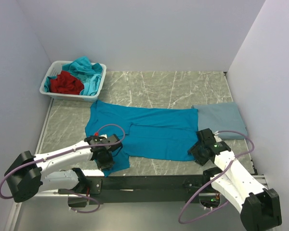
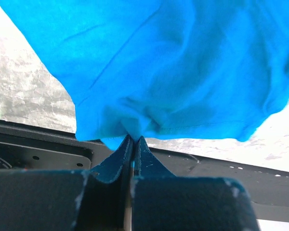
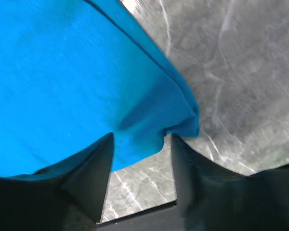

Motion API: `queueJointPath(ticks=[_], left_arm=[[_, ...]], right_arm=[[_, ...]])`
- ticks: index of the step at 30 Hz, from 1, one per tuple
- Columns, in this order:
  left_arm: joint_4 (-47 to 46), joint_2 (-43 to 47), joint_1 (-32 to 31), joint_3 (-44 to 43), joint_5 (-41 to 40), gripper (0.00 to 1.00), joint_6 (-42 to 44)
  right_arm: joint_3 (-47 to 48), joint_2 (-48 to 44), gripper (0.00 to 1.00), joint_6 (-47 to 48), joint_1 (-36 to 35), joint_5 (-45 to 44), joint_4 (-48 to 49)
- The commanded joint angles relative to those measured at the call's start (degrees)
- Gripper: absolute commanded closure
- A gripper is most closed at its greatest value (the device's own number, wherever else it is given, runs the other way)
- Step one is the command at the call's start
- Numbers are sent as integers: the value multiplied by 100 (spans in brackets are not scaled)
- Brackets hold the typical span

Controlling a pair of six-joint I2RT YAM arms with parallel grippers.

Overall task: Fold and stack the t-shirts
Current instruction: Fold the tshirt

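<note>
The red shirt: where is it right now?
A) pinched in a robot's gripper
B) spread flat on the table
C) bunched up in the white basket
C: the red shirt lies crumpled inside the white basket, away from both arms.

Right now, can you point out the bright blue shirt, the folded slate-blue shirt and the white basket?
bright blue shirt (image 1: 156, 132): top view, mid body.
folded slate-blue shirt (image 1: 220, 120): top view, centre.
white basket (image 1: 70, 96): top view, front wall.
</note>
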State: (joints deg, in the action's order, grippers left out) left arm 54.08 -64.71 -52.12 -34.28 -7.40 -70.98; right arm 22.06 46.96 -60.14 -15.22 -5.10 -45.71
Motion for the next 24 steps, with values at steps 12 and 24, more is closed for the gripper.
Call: queueJointPath(ticks=[12, 24], left_arm=[[111, 20, 597, -693, -60, 99, 655], [463, -499, 1159, -1871, -684, 99, 1367]], right_arm=[[96, 191, 99, 125, 19, -245, 186], [737, 533, 100, 424, 28, -113, 168]])
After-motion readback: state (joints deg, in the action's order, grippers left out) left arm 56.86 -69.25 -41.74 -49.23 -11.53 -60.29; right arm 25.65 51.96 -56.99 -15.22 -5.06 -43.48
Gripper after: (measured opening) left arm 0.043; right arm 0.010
